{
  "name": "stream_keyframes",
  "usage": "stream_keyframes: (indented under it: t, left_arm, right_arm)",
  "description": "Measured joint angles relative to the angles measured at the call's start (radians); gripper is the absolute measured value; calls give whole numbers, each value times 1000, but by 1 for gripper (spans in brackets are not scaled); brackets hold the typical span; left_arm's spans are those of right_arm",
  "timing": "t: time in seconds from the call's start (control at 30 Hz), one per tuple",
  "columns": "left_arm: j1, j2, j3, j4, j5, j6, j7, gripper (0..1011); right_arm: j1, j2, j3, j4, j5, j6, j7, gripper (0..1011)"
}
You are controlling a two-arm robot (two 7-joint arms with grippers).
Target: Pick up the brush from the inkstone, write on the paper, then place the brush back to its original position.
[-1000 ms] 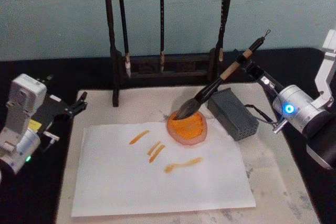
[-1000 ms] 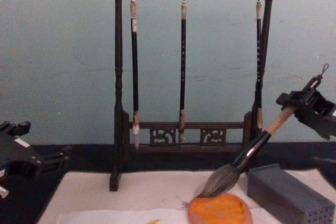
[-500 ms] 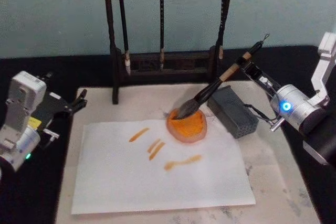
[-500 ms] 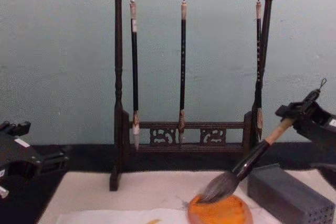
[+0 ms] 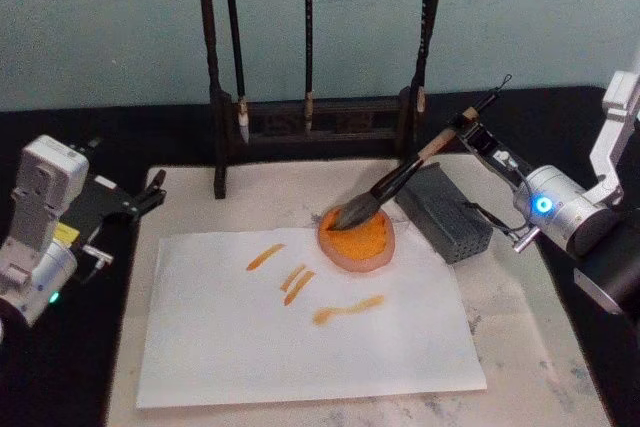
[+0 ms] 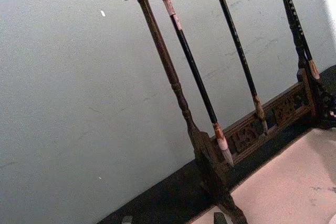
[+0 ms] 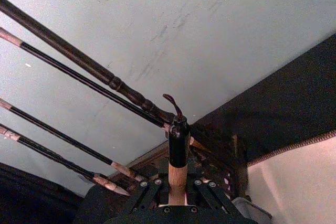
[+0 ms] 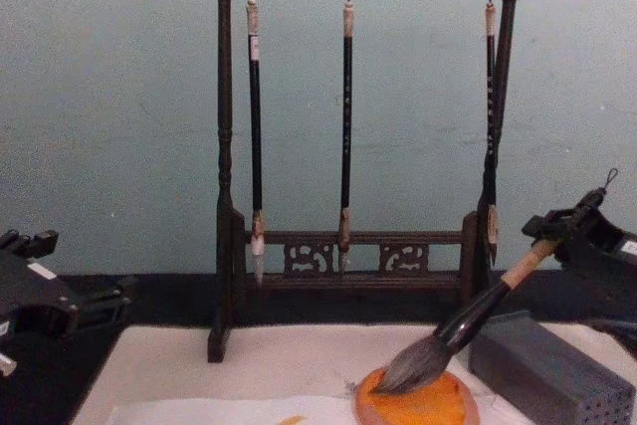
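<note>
Bristles down in the inkstone (image 5: 352, 266): the right gripper (image 5: 468, 135) is clamped on the tan handle of the brush (image 5: 400, 179), high up near its black corded end. From the claw the brush slants down toward the robot's left, its dark tuft resting on the orange dish. A grey perforated block (image 5: 445, 215) sits just below the claw, under the handle. The paper (image 5: 300, 347) lies past the dish, well apart from the claw, marked with orange strokes (image 5: 347, 313). The left gripper (image 5: 150, 197) is parked far across at the mat (image 5: 520, 347) edge
</note>
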Motion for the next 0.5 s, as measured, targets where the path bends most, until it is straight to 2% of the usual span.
stream_keyframes:
  t: [0.5]
  left_arm:
    - [0,0,0,0,0,0,0,1001]
  right_arm:
    - [22,6,-33,43,30,-18,-4,178]
